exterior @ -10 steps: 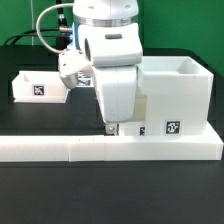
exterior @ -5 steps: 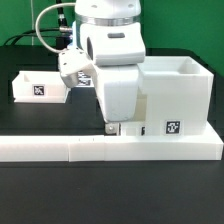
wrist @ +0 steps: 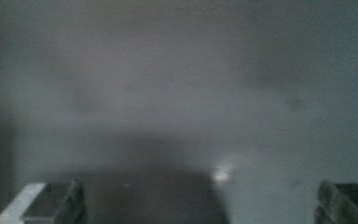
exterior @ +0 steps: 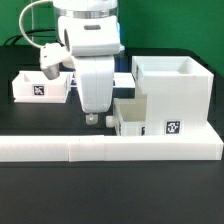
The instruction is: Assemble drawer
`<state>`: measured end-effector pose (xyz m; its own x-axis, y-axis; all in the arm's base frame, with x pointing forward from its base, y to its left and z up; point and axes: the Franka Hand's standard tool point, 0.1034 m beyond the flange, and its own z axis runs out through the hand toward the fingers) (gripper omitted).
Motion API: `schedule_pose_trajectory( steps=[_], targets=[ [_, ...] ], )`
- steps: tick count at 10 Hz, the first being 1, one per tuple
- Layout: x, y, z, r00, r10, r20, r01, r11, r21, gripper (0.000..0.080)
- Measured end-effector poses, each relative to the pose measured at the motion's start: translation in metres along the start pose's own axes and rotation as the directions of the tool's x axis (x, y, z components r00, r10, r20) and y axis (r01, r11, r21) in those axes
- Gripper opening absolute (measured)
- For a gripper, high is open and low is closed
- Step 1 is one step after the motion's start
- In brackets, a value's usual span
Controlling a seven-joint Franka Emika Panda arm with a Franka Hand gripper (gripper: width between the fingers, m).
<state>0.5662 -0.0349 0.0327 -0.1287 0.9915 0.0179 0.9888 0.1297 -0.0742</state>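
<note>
The tall white drawer housing (exterior: 175, 88) stands at the exterior view's right and has a square tag low on its front. A small white tray (exterior: 133, 117) sits against its left side. A second tagged white tray (exterior: 38, 88) lies at the far left. My gripper (exterior: 95, 119) hangs just above the black table, left of the small tray and apart from it. In the wrist view the gripper (wrist: 197, 205) is open and empty. Its fingers (wrist: 51, 203) stand wide apart over blurred dark table.
The long low white L-shaped wall (exterior: 110, 150) runs along the front of the table, just in front of the gripper and the housing. Cables hang behind the arm at the back left (exterior: 25, 40).
The arm has moved to the exterior view's left, away from the housing. The small tray that it covered before now shows beside the housing.
</note>
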Motion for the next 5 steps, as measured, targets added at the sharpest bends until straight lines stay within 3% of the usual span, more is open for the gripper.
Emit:
schedule_pose_trajectory(
  steps=[2, 5],
  targets=[
    [0.013, -0.017, 0.013, 1.000, 0.026, -0.010, -0.026, 1.000, 0.009, 0.0649],
    [0.026, -0.013, 0.016, 0.999, 0.026, -0.020, -0.026, 0.999, 0.019, 0.0649]
  ],
)
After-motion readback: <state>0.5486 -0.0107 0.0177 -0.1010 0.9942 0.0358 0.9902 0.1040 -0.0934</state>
